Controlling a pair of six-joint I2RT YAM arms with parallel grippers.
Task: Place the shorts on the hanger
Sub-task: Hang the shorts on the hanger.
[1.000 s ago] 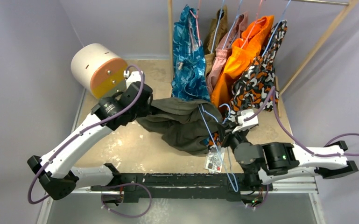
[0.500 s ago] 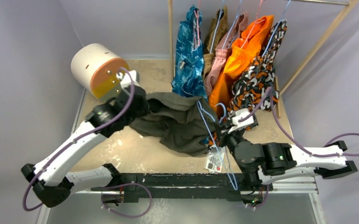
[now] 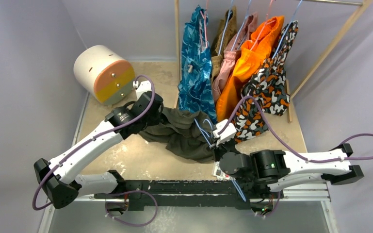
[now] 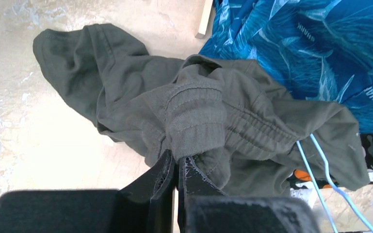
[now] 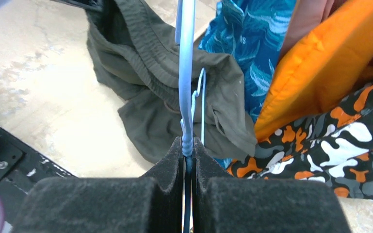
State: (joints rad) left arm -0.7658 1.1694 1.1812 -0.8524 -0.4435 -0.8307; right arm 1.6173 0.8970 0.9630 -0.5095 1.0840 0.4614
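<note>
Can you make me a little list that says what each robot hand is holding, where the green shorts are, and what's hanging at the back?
left hand: shut on the waistband of the shorts
right hand: shut on the hanger
shorts: dark green, crumpled on the table, waistband pinched up
hanger: light blue, lying against the shorts; cannot tell if it is inside them
hanging clothes: blue patterned, tan, pink, orange, camo
job: shorts not hung up yet
</note>
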